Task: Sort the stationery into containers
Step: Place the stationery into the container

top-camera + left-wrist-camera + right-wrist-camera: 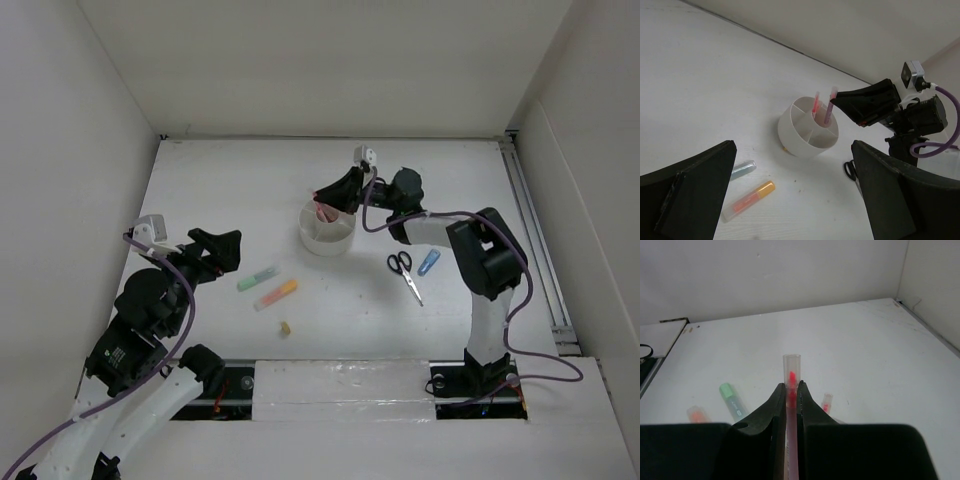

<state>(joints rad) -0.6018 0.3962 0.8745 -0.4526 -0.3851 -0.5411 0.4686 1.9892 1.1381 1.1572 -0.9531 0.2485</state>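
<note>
The round white organizer (326,238) (801,137) stands mid-table. My right gripper (320,196) (791,385) hangs over it, shut on a thin pink pen (792,367) (828,111) whose lower end is inside the central cup. A second pink pen (816,104) (826,402) stands in the organizer beside it. My left gripper (228,249) (795,200) is open, above the table to the left, with nothing between its fingers. A green highlighter (258,277) (732,399) and an orange highlighter (276,294) (750,198) lie in front of the organizer.
Black-handled scissors (404,271) (849,170) and a blue highlighter (429,262) lie right of the organizer, under my right arm. A small yellowish eraser bit (285,327) sits near the front edge. White walls enclose the table on three sides.
</note>
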